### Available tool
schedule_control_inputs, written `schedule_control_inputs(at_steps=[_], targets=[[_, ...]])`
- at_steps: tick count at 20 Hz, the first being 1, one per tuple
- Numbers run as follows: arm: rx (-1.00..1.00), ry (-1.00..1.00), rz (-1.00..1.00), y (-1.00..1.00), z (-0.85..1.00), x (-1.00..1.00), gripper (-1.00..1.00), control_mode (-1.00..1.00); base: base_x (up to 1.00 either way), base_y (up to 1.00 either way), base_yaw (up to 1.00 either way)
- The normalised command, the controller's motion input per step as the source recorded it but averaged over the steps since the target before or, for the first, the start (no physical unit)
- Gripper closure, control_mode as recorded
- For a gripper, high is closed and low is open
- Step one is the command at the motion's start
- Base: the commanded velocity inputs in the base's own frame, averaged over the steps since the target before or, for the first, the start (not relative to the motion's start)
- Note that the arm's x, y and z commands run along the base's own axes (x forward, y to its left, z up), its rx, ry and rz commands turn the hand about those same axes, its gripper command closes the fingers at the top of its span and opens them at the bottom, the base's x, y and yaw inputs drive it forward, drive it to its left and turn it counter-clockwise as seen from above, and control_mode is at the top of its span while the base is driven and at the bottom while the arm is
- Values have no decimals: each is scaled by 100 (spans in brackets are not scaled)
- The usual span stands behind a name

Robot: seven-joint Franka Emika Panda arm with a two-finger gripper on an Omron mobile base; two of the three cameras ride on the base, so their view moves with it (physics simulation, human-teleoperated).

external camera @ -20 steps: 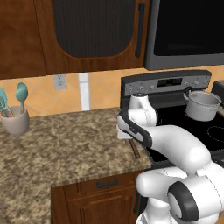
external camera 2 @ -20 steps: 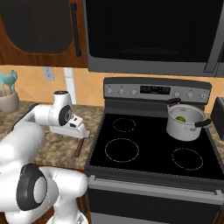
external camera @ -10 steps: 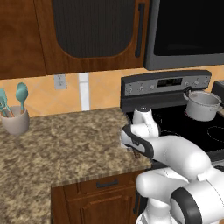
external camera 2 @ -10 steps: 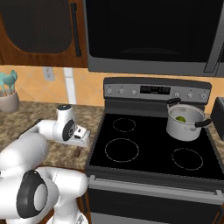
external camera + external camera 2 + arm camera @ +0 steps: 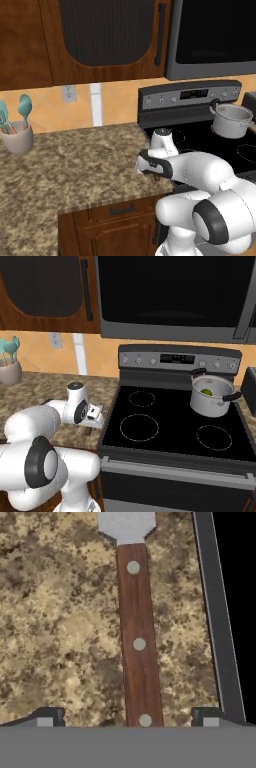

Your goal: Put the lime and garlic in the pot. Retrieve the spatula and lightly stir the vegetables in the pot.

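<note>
The spatula (image 5: 136, 617) lies flat on the speckled stone counter (image 5: 60, 622), its brown riveted handle running up to the light-grey blade at the top of the hand view. My gripper (image 5: 127, 714) hangs low over the handle's end, open, with one fingertip (image 5: 50, 715) on each side of the wood and not touching it. In the right base view the gripper (image 5: 93, 422) points down at the counter's edge beside the stove. The silver pot (image 5: 212, 397) (image 5: 230, 120) stands on the back right burner with the green lime (image 5: 206, 391) inside. The garlic is hidden.
The black stove top (image 5: 170, 428) borders the counter, its metal edge (image 5: 216, 612) close beside the spatula. A beige crock with teal utensils (image 5: 17, 137) stands at the far left of the counter. A dark toaster (image 5: 249, 391) sits right of the stove.
The hand has swung down and come lower over the counter's stove-side edge. The jaws have stayed open. The pot has not moved.
</note>
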Motion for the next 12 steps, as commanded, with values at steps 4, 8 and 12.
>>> schedule_control_inputs(at_steps=[4,8,12], targets=[[0,0,0,0,-21,24,-100,-100,0,0,0],[0,0,0,0,-23,25,-100,-100,0,0,0],[0,0,0,0,-25,18,-100,-100,0,0,0]])
